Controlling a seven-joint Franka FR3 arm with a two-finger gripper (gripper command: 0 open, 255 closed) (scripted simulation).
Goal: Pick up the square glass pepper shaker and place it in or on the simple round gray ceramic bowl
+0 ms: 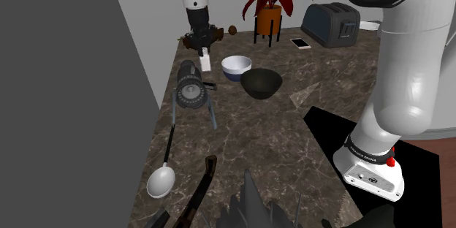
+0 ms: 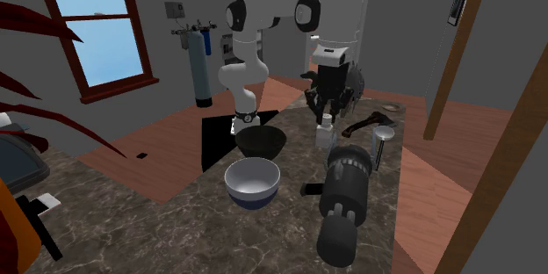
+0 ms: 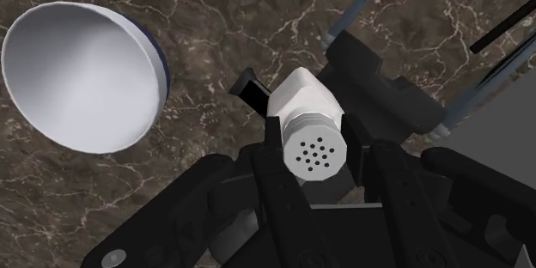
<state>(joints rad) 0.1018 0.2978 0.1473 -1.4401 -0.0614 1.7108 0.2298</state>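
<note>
The pepper shaker [image 3: 307, 129] is a small pale square bottle with a round perforated cap. It is held upright in the air above the counter. My gripper [image 3: 311, 159] comes straight down over it, and its black fingers [image 3: 268, 150] clasp the cap from both sides. Its base no longer touches the counter. A pale grey round bowl [image 1: 236, 66] [image 2: 253, 180] [image 3: 82, 77] with a bluish outside sits close beside the shaker, with nothing in it.
A black bowl [image 1: 261, 82] [image 2: 259, 140] sits just past the pale one. A black cylindrical grinder [image 1: 191, 86] [image 2: 342, 198] lies right beside the shaker. A spoon [image 1: 161, 180], toaster [image 1: 330, 23], phone [image 1: 300, 43] and potted plant [image 1: 269, 14] share the marble counter [image 1: 292, 117].
</note>
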